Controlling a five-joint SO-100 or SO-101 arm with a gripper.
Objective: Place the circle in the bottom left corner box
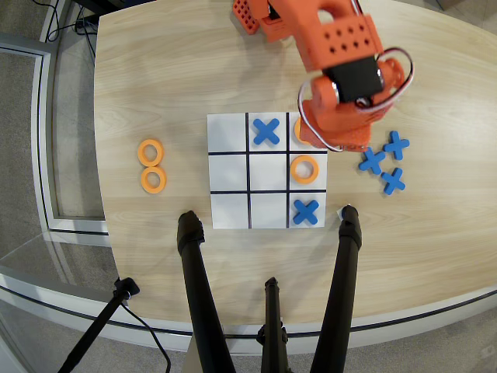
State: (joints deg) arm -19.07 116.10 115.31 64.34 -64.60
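Observation:
The white 3x3 board (230, 151) lies in the middle of the wooden table. Its bottom left corner cell (230, 210) is bare. An orange ring (304, 169) lies in the right middle cell. Blue X pieces lie in the top middle cell (266, 130) and the bottom right cell (307, 211). Two more orange rings (151, 151) (154, 180) lie on the table left of the board. My orange arm hangs over the top right cell, and its gripper (309, 136) points down, with its jaws hidden under the wrist. An orange edge (297, 127) shows in that cell; it is the edge of a ring.
Three loose blue X pieces (386, 162) lie on the table right of the board. Black tripod legs (194, 287) (345, 272) reach over the table's near edge below the board. The arm's base (260, 19) stands at the far edge.

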